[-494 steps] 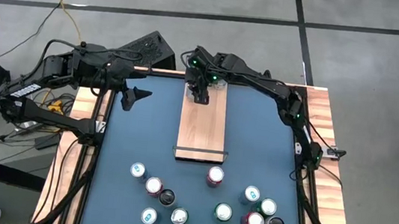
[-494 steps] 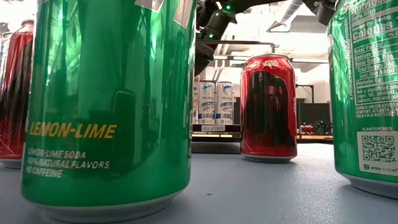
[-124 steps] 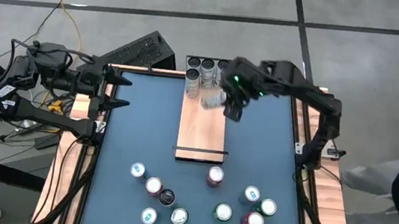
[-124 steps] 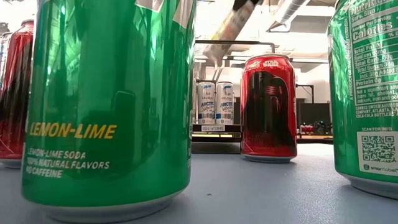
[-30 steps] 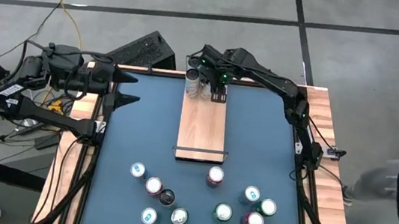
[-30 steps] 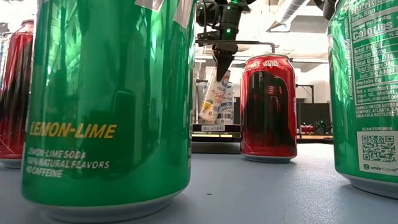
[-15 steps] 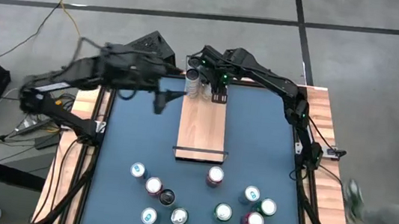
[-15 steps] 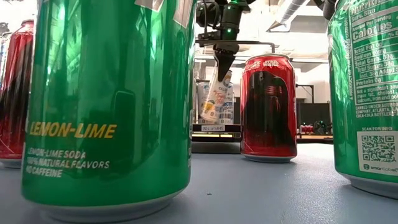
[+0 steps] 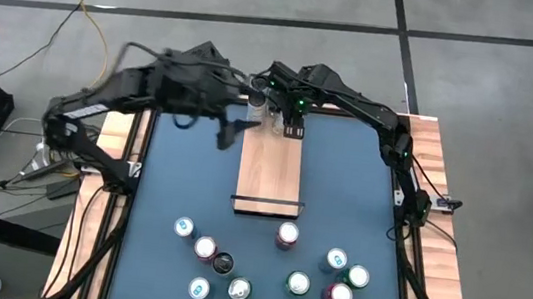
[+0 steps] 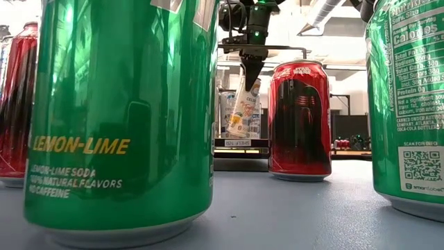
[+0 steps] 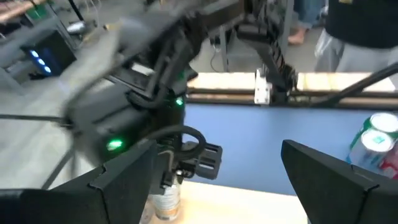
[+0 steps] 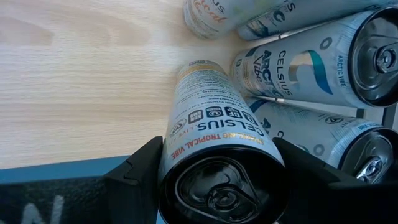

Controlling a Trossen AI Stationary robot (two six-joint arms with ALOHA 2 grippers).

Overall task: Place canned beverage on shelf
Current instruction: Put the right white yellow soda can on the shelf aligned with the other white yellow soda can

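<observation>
The shelf [image 9: 270, 175] is a pale wood plank running from the table's far edge toward the middle. Upright slim white cans [image 9: 257, 99] stand at its far end. My right gripper [image 9: 290, 127] is over that end, shut on a white slim can [image 12: 217, 149] that shows tilted in the low view [image 10: 244, 107]. My left gripper [image 9: 229, 135] stands open just left of the shelf's far end, holding nothing. In the left wrist view its fingers [image 11: 124, 180] frame the right gripper [image 11: 194, 155]. My right gripper pinches the can's upper wall, just below the top rim [image 12: 171, 155], between its two fingers [image 12: 134, 180], one on each side. The fingers come steeply from above. The can hangs tilted, its lower end [image 12: 194, 67] down at the plank beside the upright cans [image 12: 305, 65]; whether it touches the wood I cannot tell.
Several loose cans stand on the blue table's near half [image 9: 287, 235], [image 9: 205, 248], [image 9: 337, 295]. A big green can [image 10: 125, 111], a red can [image 10: 298, 118] and another green can [image 10: 409, 104] fill the low view. A black wire rail [image 9: 267, 202] closes the shelf's near end.
My left arm has swung from the table's left edge toward the shelf's far end, its wrist rolling on the way, and its gripper has stayed open. My right gripper has kept the tilted can over the shelf's far end.
</observation>
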